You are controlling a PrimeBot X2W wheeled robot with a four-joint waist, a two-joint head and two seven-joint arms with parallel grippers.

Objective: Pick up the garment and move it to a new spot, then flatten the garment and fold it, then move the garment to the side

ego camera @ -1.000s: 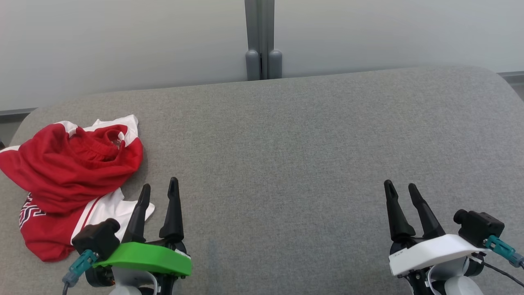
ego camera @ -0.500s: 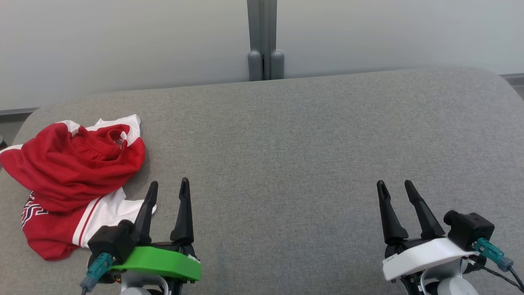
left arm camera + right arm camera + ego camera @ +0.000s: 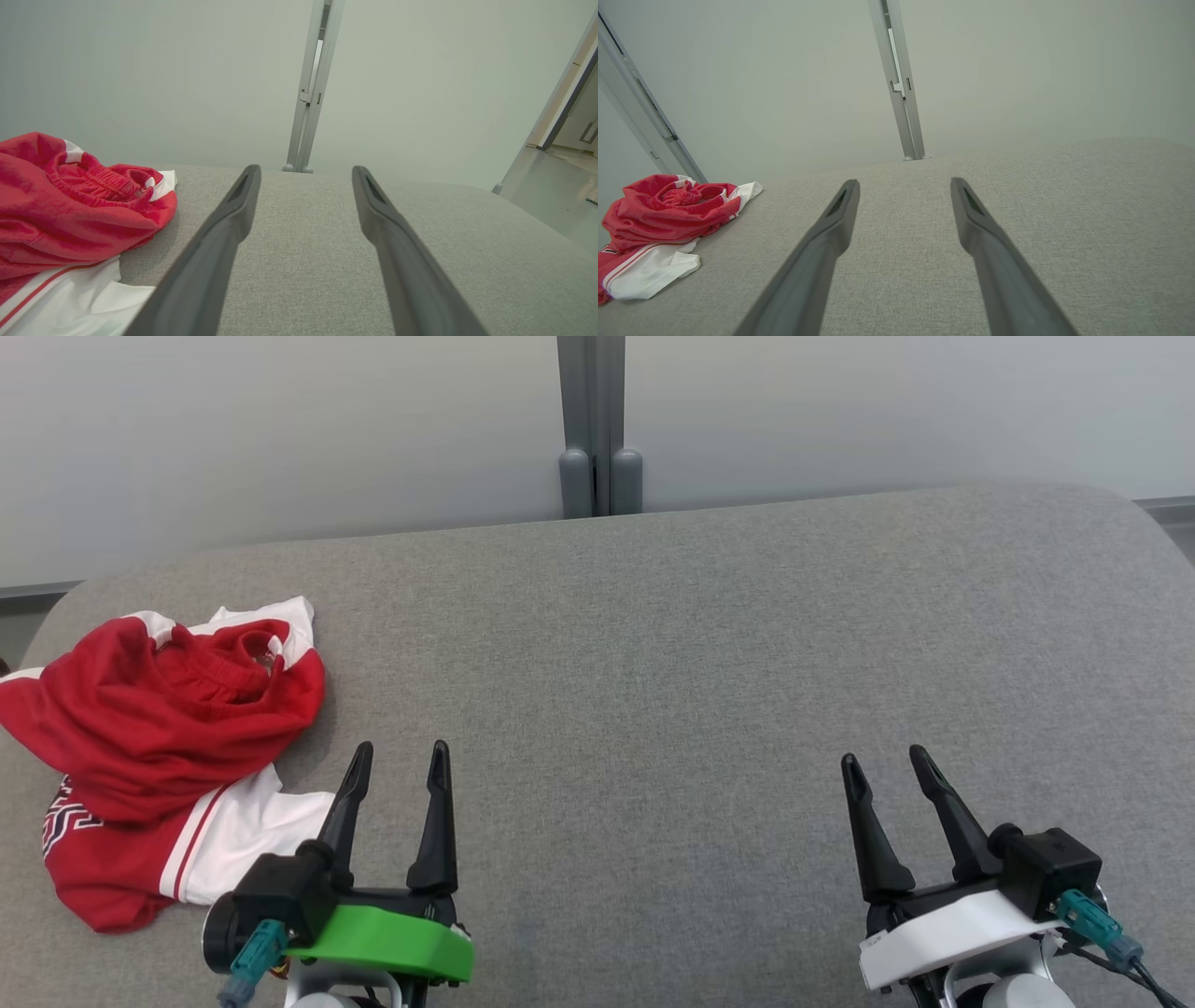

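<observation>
while the red and white garment (image 3: 159,747) lies crumpled at the left end of the table (image 3: 653,663), no step looks done; the left claw (image 3: 400,747) beside it and the right claw (image 3: 882,754) stand wide open, empty.

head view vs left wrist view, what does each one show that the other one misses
Head view adds: the right gripper, open over the bare grey cushion, the green cover on the left arm, and a black-and-white pattern at one corner of the garment.
Left wrist view adds: a doorway and shiny floor at that view's right edge.
Both share: the crumpled red and white garment, the cushion, the grey wall post, and the left gripper, open and empty, close to the garment.
</observation>
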